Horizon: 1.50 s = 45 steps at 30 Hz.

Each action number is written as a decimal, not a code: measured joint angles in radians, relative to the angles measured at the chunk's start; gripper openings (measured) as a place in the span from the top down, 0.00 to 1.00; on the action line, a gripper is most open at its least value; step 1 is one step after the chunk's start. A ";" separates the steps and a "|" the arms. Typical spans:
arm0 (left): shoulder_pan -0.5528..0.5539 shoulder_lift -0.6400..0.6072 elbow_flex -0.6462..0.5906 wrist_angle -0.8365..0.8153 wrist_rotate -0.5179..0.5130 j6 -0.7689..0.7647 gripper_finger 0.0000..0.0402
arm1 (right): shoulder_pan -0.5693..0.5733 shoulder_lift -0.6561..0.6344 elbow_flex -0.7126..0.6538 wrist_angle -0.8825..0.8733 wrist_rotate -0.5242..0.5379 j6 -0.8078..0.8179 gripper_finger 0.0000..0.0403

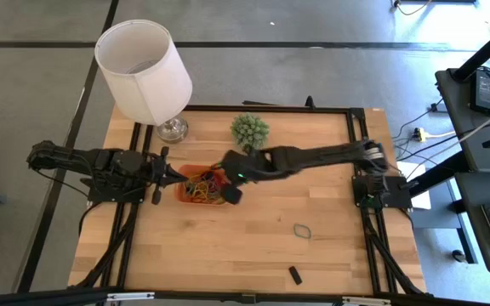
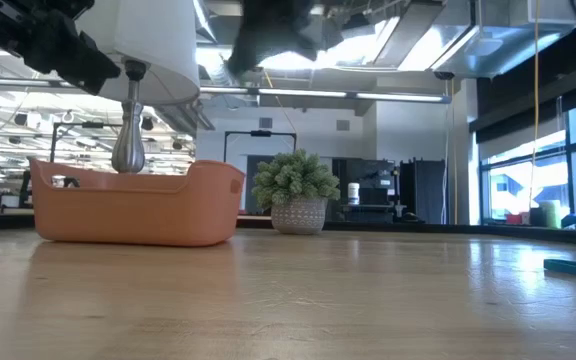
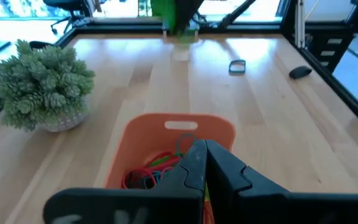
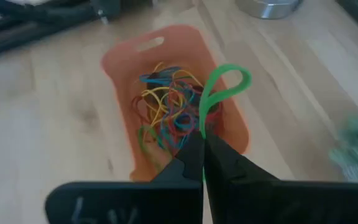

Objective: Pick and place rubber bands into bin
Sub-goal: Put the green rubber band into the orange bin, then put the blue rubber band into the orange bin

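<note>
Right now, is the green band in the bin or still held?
Held. The right gripper fingers are shut on the green band, which loops up above the bin, not yet dropped among the bands inside.

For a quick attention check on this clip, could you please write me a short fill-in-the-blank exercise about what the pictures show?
1. The right gripper is shut on a rubber band whose colour is ____.
2. That gripper hangs over the ____ bin.
3. One loose band lies on the table, on the bin's ____ arm side.
4. The left gripper, jaws shut and holding nothing, sits at the bin's end nearest the ____.

Missing words: green; orange; right; lamp
</note>
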 joint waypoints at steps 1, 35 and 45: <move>0.000 -0.003 0.000 0.001 0.000 0.000 1.00 | -0.014 0.033 0.031 -0.002 -0.021 -0.022 1.00; 0.000 -0.015 0.000 -0.001 0.003 -0.064 1.00 | -0.075 0.453 0.387 -0.128 -0.241 -0.028 0.60; 0.000 -0.015 0.000 0.000 0.003 -0.076 0.99 | -0.050 0.346 0.466 -0.326 -0.189 -0.098 0.56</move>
